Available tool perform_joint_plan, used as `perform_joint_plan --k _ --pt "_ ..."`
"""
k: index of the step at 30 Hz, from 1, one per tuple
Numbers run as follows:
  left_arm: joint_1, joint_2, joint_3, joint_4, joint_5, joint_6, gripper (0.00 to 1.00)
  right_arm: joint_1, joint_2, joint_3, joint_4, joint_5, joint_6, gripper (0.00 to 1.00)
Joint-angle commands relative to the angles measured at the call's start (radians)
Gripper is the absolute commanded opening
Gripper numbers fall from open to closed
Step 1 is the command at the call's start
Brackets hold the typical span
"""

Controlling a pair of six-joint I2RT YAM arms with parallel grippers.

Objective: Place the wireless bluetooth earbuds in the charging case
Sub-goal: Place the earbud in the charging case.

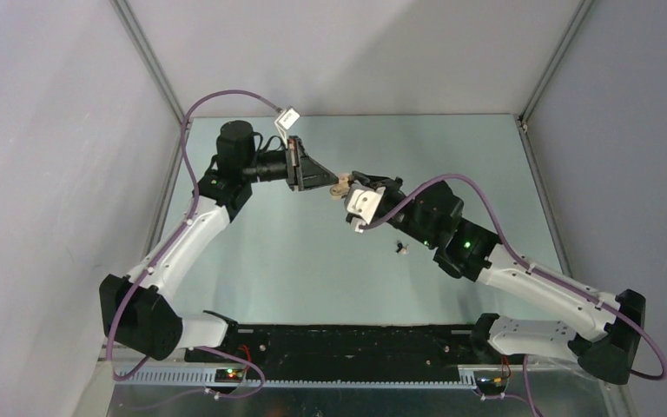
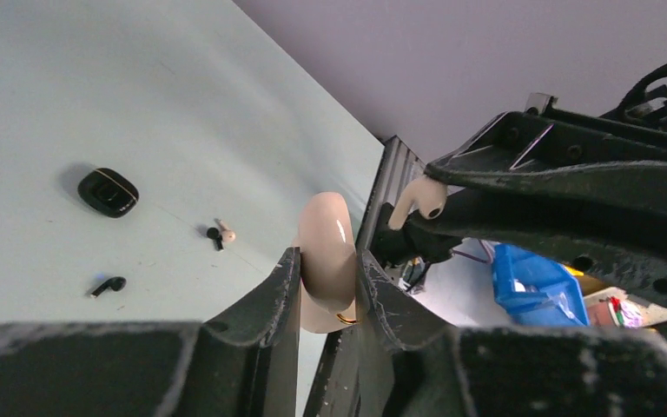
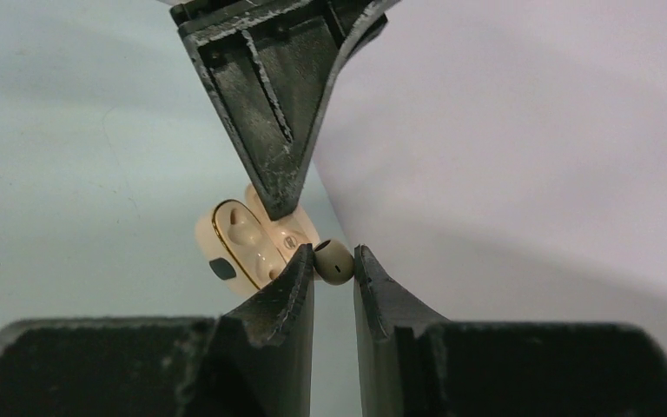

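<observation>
Clamping a beige case (image 2: 326, 261), left jaws face right jaws pinching an earbud (image 3: 333, 262); black case (image 2: 108, 192), black earbud (image 2: 108, 285) lie apart.

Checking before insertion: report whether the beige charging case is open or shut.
Open: the right wrist view looks into the beige charging case, earbud wells exposed.

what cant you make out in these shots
Top view: the beige case is too small to show whether its lid is open.
Left wrist view: the case's sockets face away, hidden by its own shell and the left fingers.
Right wrist view: the beige earbud shows only its tip; the right fingers hide the stem.
Top view: a dark speck is too small to identify.
</observation>
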Motion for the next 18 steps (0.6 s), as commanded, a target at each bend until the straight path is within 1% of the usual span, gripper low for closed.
perform_joint_plan --k 1,5,7,18 --pt "-0.002 -0.018 0.003 0.057 0.073 -0.039 0.0 0.031 0.016 -0.011 0.129 0.044 -0.095 0.0" --pt "-0.001 -0.01 0.008 0.057 0.102 -0.05 0.0 0.045 0.032 -0.025 0.155 0.047 -0.15 0.0" --pt "-0.001 -0.009 0.007 0.083 0.107 -0.053 0.0 0.047 0.034 -0.026 0.157 0.043 -0.169 0.0" --pt "0.008 0.006 0.011 0.106 0.131 -0.087 0.0 0.049 0.016 -0.039 0.107 0.037 -0.202 0.0"
